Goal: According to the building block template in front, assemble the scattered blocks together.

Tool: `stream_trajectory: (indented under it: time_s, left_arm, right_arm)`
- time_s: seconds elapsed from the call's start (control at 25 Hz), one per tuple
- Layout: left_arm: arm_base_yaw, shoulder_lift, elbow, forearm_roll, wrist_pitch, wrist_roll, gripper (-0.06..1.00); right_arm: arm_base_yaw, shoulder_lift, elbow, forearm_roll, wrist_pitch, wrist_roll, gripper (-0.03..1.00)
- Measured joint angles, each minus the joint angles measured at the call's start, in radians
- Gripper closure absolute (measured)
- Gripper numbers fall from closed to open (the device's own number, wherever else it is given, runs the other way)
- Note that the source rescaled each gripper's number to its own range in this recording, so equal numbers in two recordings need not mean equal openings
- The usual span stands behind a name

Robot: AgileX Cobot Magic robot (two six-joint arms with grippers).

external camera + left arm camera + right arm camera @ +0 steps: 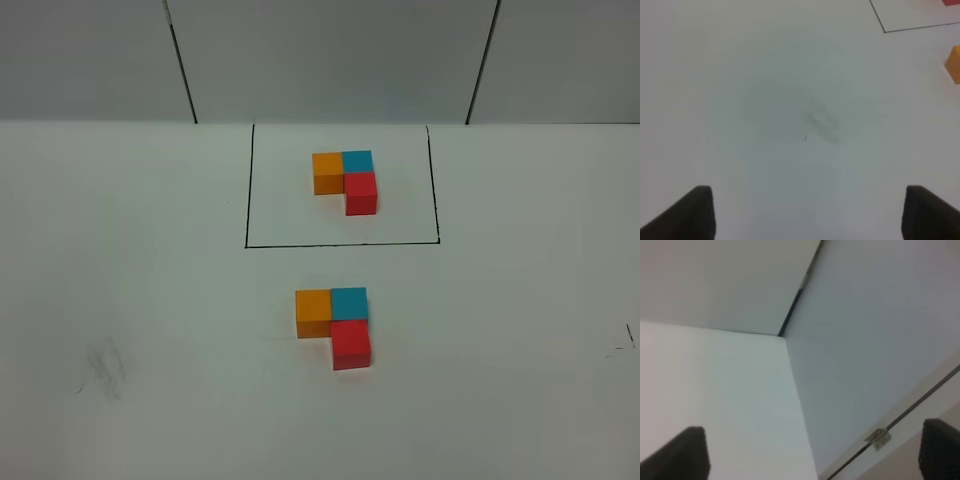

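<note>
Below the frame, L-shaped blocks (334, 325)

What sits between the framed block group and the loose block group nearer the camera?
Only bare white table and the frame's black line separate the framed blocks from the loose blocks, seen in the high view.

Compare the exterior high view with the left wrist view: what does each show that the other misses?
Only the exterior high view shows the whole framed template and the assembled orange, blue and red group in front of it, matching its L shape. Only the left wrist view shows the left end effector, open and empty. Both share the white table, a frame corner and the front orange block.
</note>
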Motion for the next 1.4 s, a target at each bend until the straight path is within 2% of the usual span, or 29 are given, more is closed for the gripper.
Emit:
stream_trajectory:
  time_s: [0.12, 0.32, 0.44, 0.68, 0.92, 1.08, 1.4]
  left_arm:
    - [0.000, 0.000, 0.000, 0.000, 0.000, 0.000, 0.29]
    - [0.000, 0.000, 0.000, 0.000, 0.000, 0.000, 0.29]
    - [0.000, 0.000, 0.000, 0.000, 0.000, 0.000, 0.29]
    - [0.000, 0.000, 0.000, 0.000, 0.000, 0.000, 0.29]
    - [0.000, 0.000, 0.000, 0.000, 0.000, 0.000, 0.29]
    - [0.000, 0.000, 0.000, 0.000, 0.000, 0.000, 0.29]
    - [0.000, 0.000, 0.000, 0.000, 0.000, 0.000, 0.29]
  right_arm:
    - [0.013, -0.148, 0.121, 0.081, -0.008, -0.008, 0.24]
    - [0.014, -0.367, 0.322, 0.264, -0.104, -0.105, 0.24]
    - [0.015, -0.481, 0.423, 0.342, -0.125, -0.132, 0.24]
    - [0.024, -0.522, 0.534, 0.458, -0.110, -0.135, 0.25]
    - [0.024, -0.522, 0.662, 0.463, -0.106, -0.068, 0.33]
    - [0.024, -0.522, 0.671, 0.425, -0.100, -0.041, 0.40]
    - [0.018, -0.522, 0.671, 0.426, -0.100, -0.041, 0.53]
